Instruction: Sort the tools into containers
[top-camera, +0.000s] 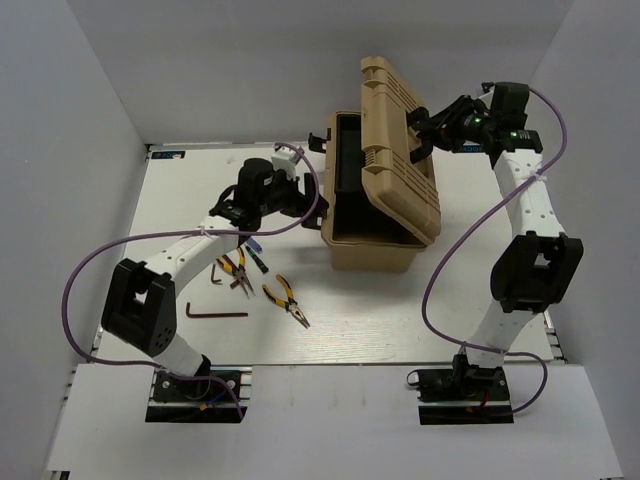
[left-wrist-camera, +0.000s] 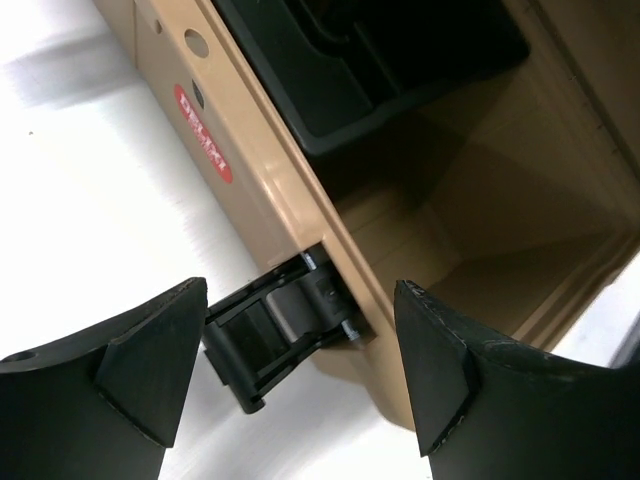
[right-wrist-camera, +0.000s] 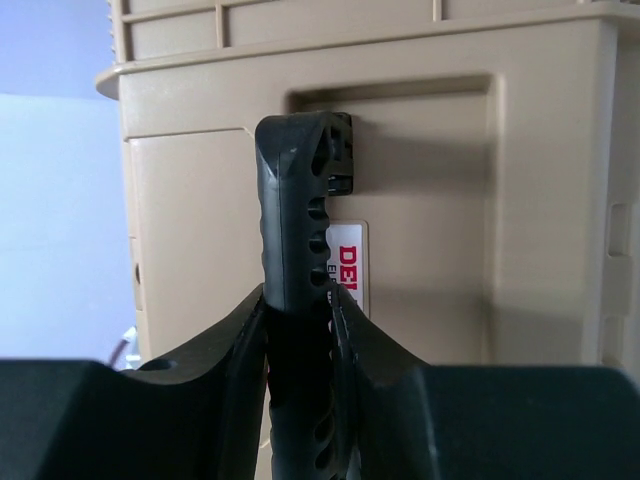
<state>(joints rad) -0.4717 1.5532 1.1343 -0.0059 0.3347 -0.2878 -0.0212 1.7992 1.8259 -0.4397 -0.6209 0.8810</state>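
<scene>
**Desk:** What is seen nearest the arm bases?

**Caption:** A thin dark L-shaped hex key is laid flat on the white worktop. Just right of it lies the near pair of pliers with orange-yellow and black handles. The far pair of pliers, in the same colours, is found beside the left arm. A slim blue-handled screwdriver is partly covered by that arm. All four tools are pictured outside the box.

**Desk:** How is the left gripper shown?

**Caption:** The left gripper is pictured spread wide and gripping nothing. It is held at the left side of the large tan plastic toolbox. A black side latch is seen past its fingers.

**Desk:** And farther back?

**Caption:** The ribbed hinged lid is raised and tilted, so that the dark interior is exposed. At the far right, the lid's black top handle is clamped between the fingers of the right gripper.
</scene>
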